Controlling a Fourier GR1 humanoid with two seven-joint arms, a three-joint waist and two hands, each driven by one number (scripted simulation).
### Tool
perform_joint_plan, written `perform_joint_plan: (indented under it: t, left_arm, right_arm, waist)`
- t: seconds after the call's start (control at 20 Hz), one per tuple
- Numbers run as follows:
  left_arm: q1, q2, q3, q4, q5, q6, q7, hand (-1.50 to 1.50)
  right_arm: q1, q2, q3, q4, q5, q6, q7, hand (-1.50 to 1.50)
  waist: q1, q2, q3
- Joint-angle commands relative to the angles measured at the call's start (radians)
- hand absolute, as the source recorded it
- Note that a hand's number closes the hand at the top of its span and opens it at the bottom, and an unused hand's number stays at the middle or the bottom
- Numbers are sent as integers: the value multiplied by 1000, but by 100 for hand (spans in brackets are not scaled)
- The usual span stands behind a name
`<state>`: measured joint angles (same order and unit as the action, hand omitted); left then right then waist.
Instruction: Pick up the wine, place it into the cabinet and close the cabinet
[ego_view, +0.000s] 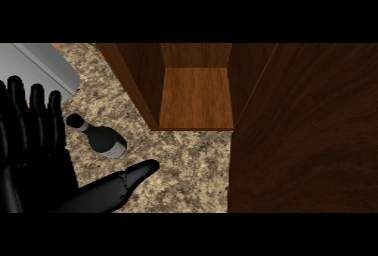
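The wine bottle (103, 137) is dark with a grey label and a black cap. It stands on the speckled counter (184, 170), left of the cabinet. The wooden cabinet (196, 97) is open and its inner shelf shows with nothing on it. The cabinet door (303, 130) is swung out and fills the right side of the view. My left hand (33, 175) rises large at the left edge, open, with fingers straight up and the thumb pointing right, just below the bottle. It touches nothing. My right hand does not show.
A grey rounded surface (37, 65) lies at the upper left on the counter. The cabinet's left wall (136, 85) stands just right of the bottle.
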<state>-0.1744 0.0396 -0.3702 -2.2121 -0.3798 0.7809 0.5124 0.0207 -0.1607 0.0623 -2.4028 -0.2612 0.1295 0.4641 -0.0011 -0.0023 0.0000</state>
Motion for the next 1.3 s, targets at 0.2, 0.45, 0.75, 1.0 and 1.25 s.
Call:
perform_joint_plan:
  t: [0.2, 0.45, 0.75, 1.0, 1.25]
  left_arm:
    - [40, 25, 109, -32, 24, -43, 18, -150]
    - [72, 51, 195, -70, 112, -79, 49, -150]
    - [206, 51, 276, -66, 315, -144, -89, -150]
    - [239, -4, 290, 112, 414, -194, -266, -150]
    - [328, -12, 329, 147, 498, -282, -377, -150]
  right_arm:
    - [35, 8, 1, -167, 1, -26, 75, -150]
    - [-4, -15, -57, -181, -80, -36, 138, -150]
    - [-28, -10, -65, -97, -59, -5, 77, -150]
    - [20, -2, -43, -178, -51, -14, 102, -150]
    - [-9, 26, 30, -190, 23, -54, 155, -150]
  waist:
    - [-3, 0, 0]
    - [-4, 0, 0]
    - [1, 1, -1]
    - [-9, 1, -1]
    - [0, 0, -2]
